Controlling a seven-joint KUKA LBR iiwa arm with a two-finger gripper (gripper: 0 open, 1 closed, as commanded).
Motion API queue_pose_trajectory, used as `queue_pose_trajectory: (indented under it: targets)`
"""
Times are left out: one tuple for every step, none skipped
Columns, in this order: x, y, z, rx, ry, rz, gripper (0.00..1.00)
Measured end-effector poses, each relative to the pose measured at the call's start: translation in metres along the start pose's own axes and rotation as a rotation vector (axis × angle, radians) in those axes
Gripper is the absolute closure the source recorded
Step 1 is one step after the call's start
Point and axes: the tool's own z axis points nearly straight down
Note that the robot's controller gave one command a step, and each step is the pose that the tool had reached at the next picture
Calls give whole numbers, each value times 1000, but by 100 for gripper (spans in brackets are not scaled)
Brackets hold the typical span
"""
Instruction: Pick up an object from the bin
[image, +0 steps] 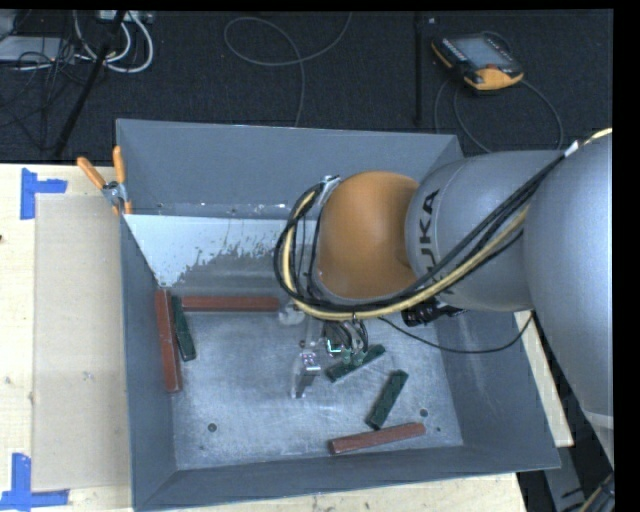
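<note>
The bin is made of grey metal, with sloping walls and a flat floor that is scuffed and speckled pale. It is set against a dark floor, on which thin cables are looped and an orange-and-black handset is laid. The arm is stretched in from the right, its wrist covered by an orange cover.

The gripper is seen low over the middle of the bin floor. Whether it is open or closed cannot be told. Just beside it, on its right, a short green bar is found: dark, narrow and flat, lying tilted, its left end in view beside the gripper. Whether it is gripped cannot be told. A second green bar is laid near it, toward the front. A third green bar is laid by the left wall beside a long brown bar. A back brown bar and a front brown bar are also seen.
</note>
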Motion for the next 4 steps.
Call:
queue_pose_trajectory:
  targets:
    - [-2, 0, -4, -1, -7, 2, 0]
    - [6, -48, 15, -1, -9, -75, 0]
    - [0, -74, 46, -1, -27, -201, 100]
    - [0, -74, 46, -1, -27, -201, 100]
